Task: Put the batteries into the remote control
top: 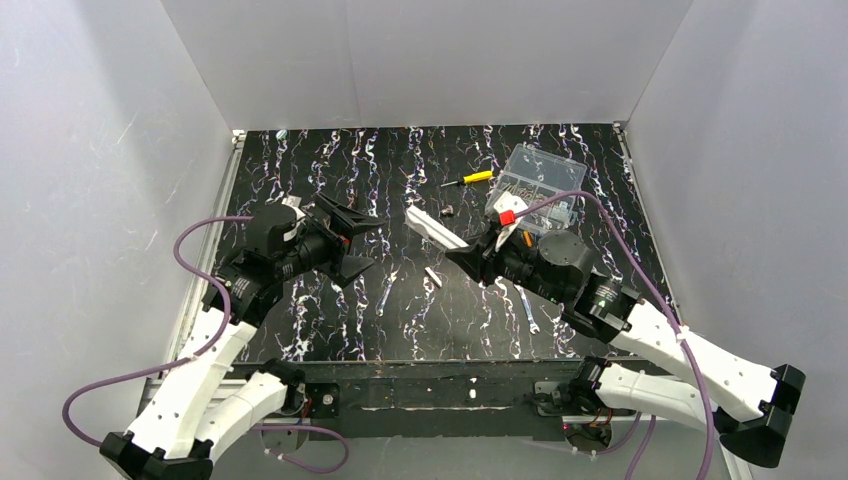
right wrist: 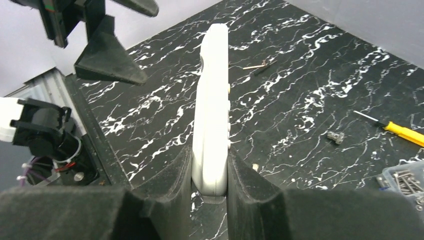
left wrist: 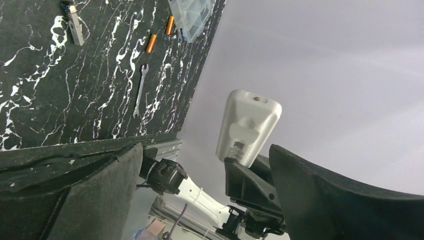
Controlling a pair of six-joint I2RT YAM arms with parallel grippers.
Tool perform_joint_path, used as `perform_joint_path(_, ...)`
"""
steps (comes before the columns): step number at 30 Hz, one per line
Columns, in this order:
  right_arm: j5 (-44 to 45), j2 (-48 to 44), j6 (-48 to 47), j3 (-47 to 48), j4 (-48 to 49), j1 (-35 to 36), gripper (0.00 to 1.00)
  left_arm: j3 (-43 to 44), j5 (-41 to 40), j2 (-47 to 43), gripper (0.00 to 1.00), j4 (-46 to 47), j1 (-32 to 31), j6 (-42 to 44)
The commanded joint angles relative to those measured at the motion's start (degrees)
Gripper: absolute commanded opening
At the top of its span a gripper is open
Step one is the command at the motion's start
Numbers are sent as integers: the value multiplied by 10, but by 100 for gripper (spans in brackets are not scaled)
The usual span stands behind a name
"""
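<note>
**A:** Top view: right gripper (top: 478, 258) is clamped on one end of the remote control (top: 436, 229), above the mat (top: 300, 170). Left gripper (top: 365, 240) is spread wide and holds nothing. I can't pick out the batteries with certainty here.

**B:** The left wrist view has them: batteries (left wrist: 151, 43), two, flat on the mat near the clear box (left wrist: 192, 15), the farther one just beside its edge. They are roughly in line, end to end, with long axes parallel. A thin wrench (left wrist: 140, 90) lies nearer the camera and a silvery stub (left wrist: 75, 27) off to one side. The remote is in this view too.

**A:** Remote's axis?

**B:** Diagonal in the top view, with the free end pointing far-left towards the left gripper and the held end near-right. The right wrist view shows it on edge, projecting straight out from the fingers (right wrist: 165, 185), narrow side to the camera, small button bumps along the right-hand face.

**A:** Surfaces?

**B:** The remote is a smooth, matt white bar with rounded corners. The fingers are black, wedge-shaped and dull. The mat is black with white marble-like veins. The batteries are glossy orange cylinders. The box is transparent with small metal parts inside. The screwdriver (right wrist: 400, 131) has a yellow handle and thin shaft, well apart from the remote.
</note>
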Motion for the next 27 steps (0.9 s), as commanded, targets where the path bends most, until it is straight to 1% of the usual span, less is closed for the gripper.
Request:
perform_joint_path(1,50,-11,4,-9,72,4,1,9,2,-4,98,-16,-4,6)
perform_joint_path(3,76,-14,78,-10,83,4,1,-10,7,-13,98,25,-4,15)
perform_joint_path(6,113,-15,245,-15,98,4,1,-66,5,-30,98,147,-4,-6)
perform_joint_path(9,95,0,388,-13,109,4,1,-120,-2,-35,98,268,-4,-23)
perform_joint_path(11,60,13,451,-6,119,4,1,-135,5,-28,98,326,-4,-14)
perform_joint_path(13,24,25,498,3,128,3,1,-144,17,-18,98,366,-4,-8)
perform_joint_path(15,-2,34,540,15,118,4,1,-151,23,-10,98,406,-4,-9)
perform_joint_path(18,-14,43,577,28,94,4,1,-160,14,-5,98,466,-4,-14)
perform_joint_path(19,-14,44,586,27,93,4,1,-161,12,-5,98,477,-4,-13)
perform_joint_path(20,-32,45,599,25,96,4,1,-160,11,-4,98,484,-4,-11)
perform_joint_path(24,-59,53,629,14,130,4,1,-153,24,6,98,499,-5,-6)
perform_joint_path(27,-70,63,642,12,140,4,1,-162,26,13,93,532,-7,-17)
